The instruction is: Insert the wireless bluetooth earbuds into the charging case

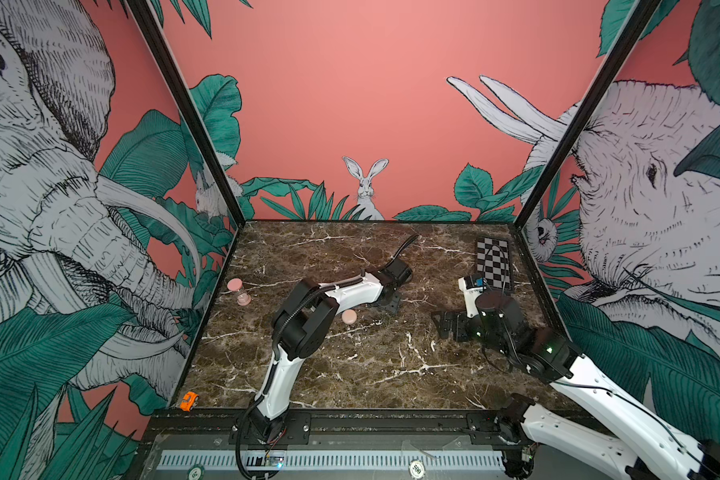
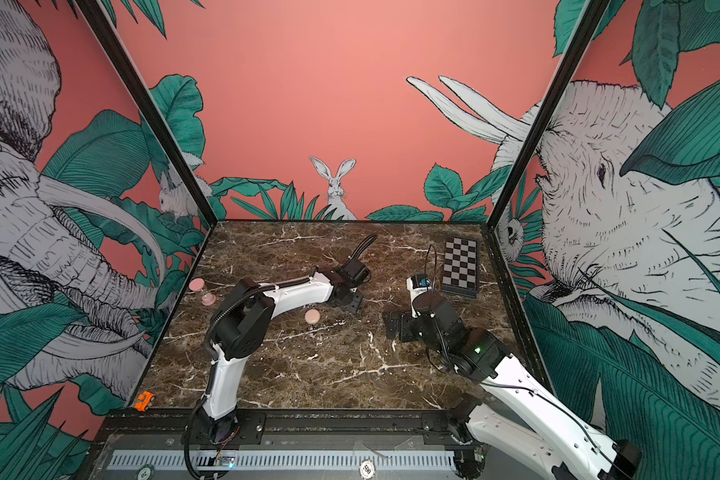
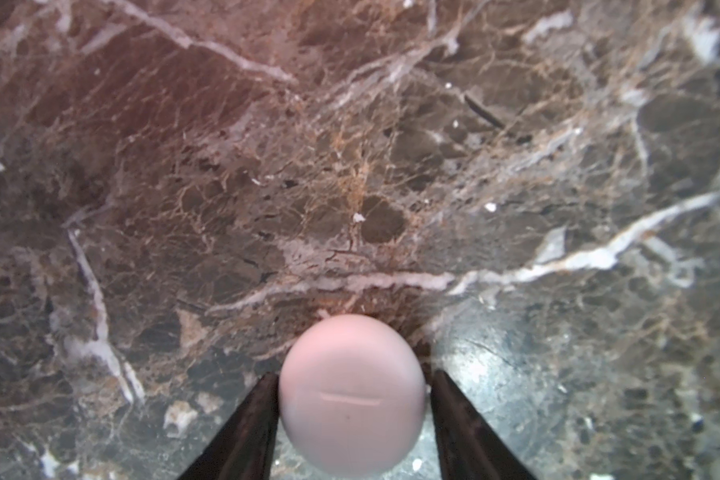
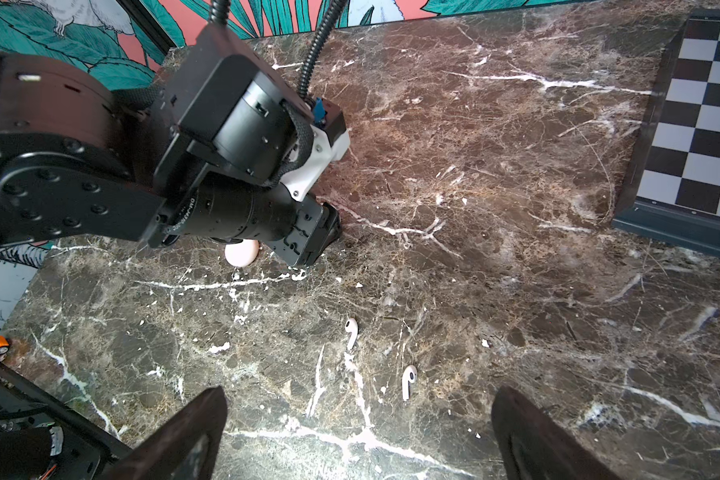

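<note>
Step in hand: securing the charging case so it can be opened and loaded.
Left gripper: jaws stand at either side of the case, close against it; whether they pinch yet I cannot tell.
Doing it well: centre the round shell between the jaws and squeeze evenly, or it may squirt out across the marble table.
Right gripper: spread wide, empty, high over the table.
Case, count and place: one, mid-table, slightly left.
Earbuds: two, lying apart on the marble, right of the case, between it and the right gripper.
Others: one pink hourglass, one orange toy car, one checkerboard.
</note>
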